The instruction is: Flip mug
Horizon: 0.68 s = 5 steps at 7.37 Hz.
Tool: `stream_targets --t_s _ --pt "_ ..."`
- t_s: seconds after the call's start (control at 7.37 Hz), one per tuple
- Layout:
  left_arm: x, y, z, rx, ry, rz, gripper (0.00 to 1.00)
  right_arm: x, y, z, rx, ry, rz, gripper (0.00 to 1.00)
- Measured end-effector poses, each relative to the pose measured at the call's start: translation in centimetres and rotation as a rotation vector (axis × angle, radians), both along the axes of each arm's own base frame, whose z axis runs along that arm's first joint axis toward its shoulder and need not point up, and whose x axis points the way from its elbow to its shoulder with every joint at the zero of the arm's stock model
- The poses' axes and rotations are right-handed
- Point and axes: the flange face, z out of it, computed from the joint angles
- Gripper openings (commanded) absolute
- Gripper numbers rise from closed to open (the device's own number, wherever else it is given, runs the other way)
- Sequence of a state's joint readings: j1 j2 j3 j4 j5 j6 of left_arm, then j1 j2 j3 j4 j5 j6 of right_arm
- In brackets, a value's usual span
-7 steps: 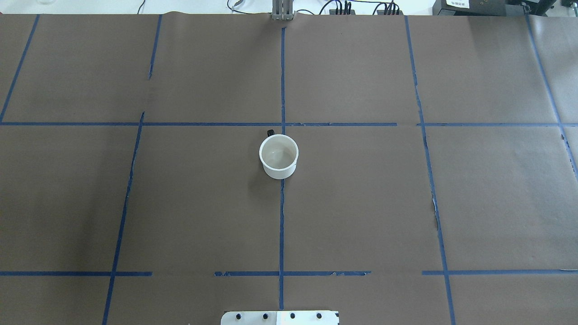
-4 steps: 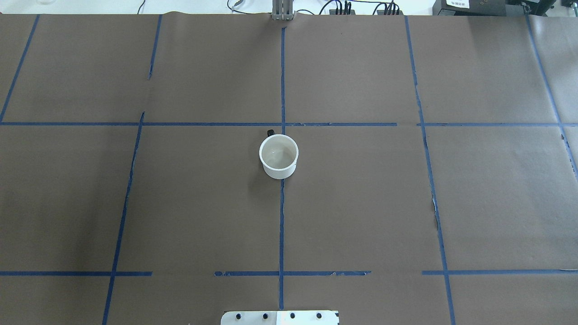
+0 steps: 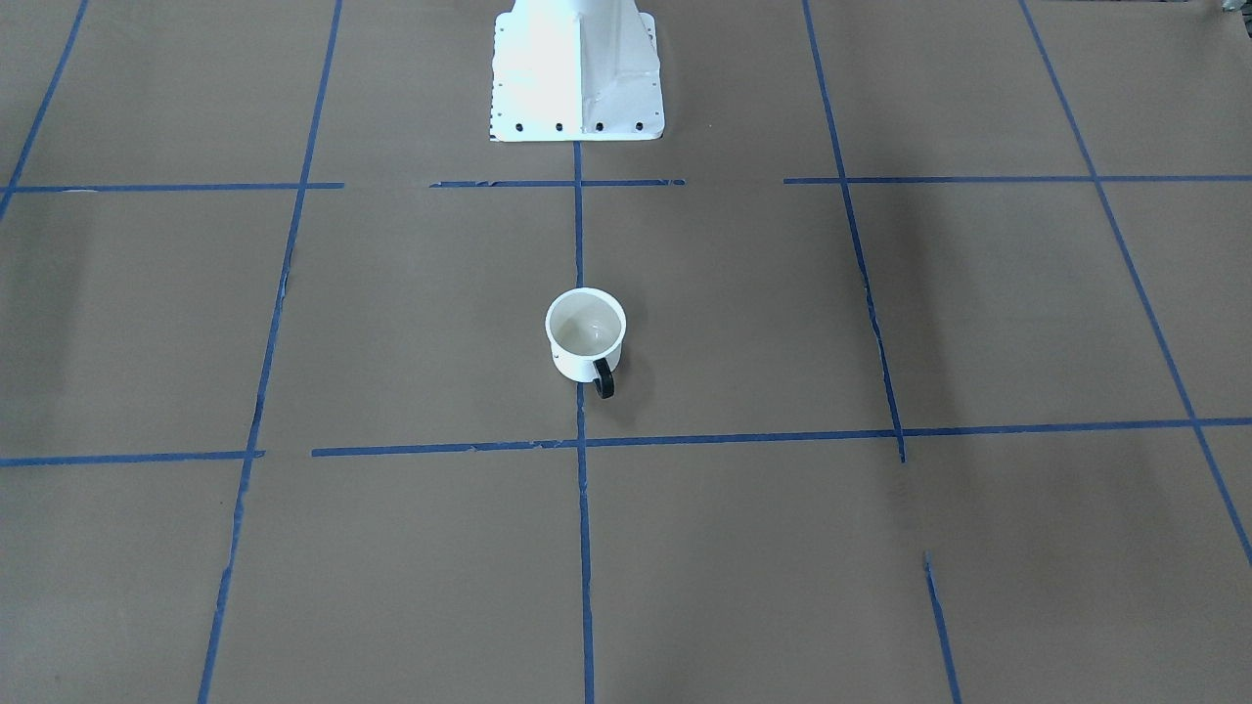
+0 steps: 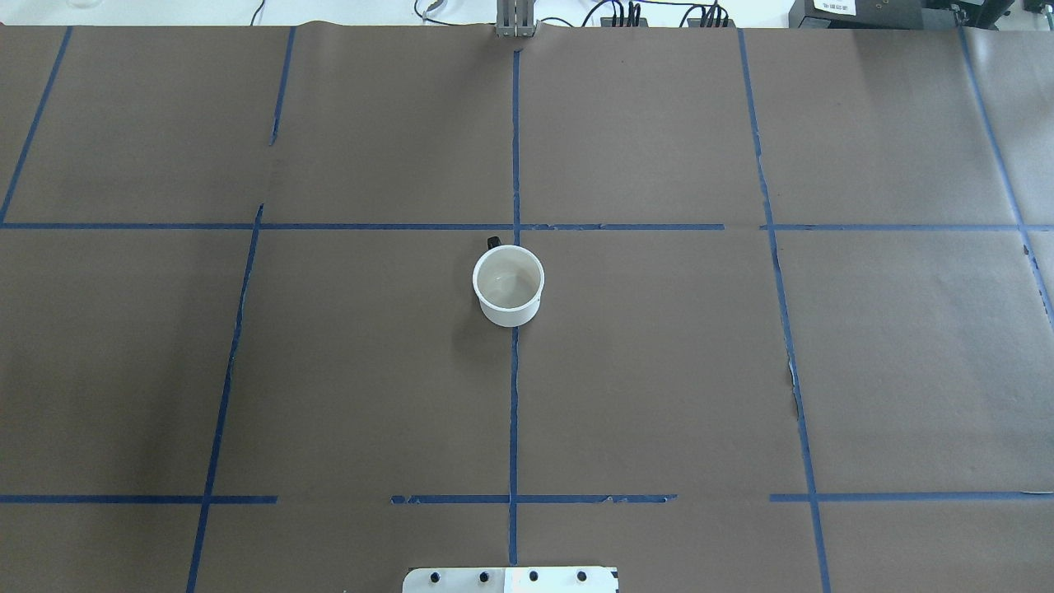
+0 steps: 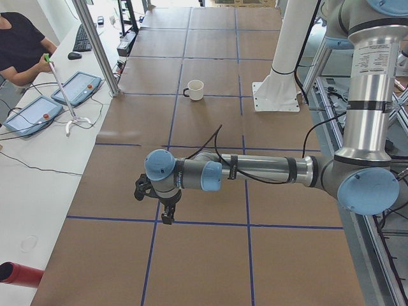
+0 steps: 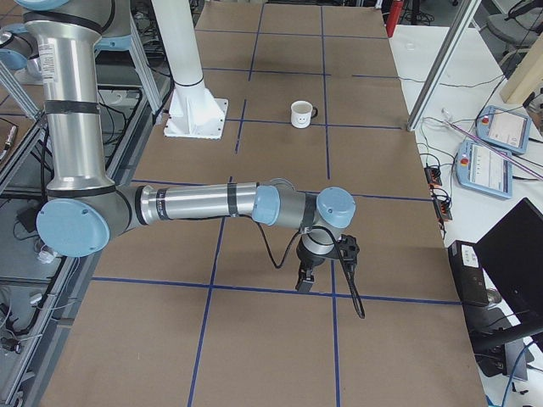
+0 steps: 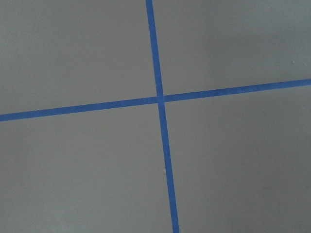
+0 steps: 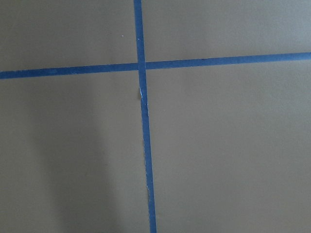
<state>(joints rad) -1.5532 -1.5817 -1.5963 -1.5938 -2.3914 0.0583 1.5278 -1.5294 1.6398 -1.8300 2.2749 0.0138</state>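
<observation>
Standing mouth-up at centre of the matte, brown-papered desk (image 4: 659,371), the smooth white cylindrical mug (image 4: 508,284) straddles a blue tape line (image 4: 513,412), wide flat surface around. Both left pincer (image 5: 167,213) and right pincer (image 6: 305,280) hang well apart from it; both are open.

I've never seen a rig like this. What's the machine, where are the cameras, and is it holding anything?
Two robot arms share a table covered in brown paper with blue tape lines. Two pictures look down from above, two from the table's ends, two from wrist cameras that see only paper and tape. A white mug stands mouth up in the middle. The left gripper and right gripper hang far from it; nothing shows in either.
</observation>
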Motion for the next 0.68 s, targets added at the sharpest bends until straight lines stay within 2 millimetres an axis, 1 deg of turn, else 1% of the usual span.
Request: stream_targets --t_s 0.27,0.68 --pt "-0.92 0.24 -0.34 -0.009 -0.001 -0.018 1.00 0.00 0.02 0.02 0.000 0.000 0.000 1.00" --pt "-1.13 0.33 -0.33 -0.014 0.000 -0.023 1.00 0.00 0.02 0.02 0.000 0.000 0.000 1.00"
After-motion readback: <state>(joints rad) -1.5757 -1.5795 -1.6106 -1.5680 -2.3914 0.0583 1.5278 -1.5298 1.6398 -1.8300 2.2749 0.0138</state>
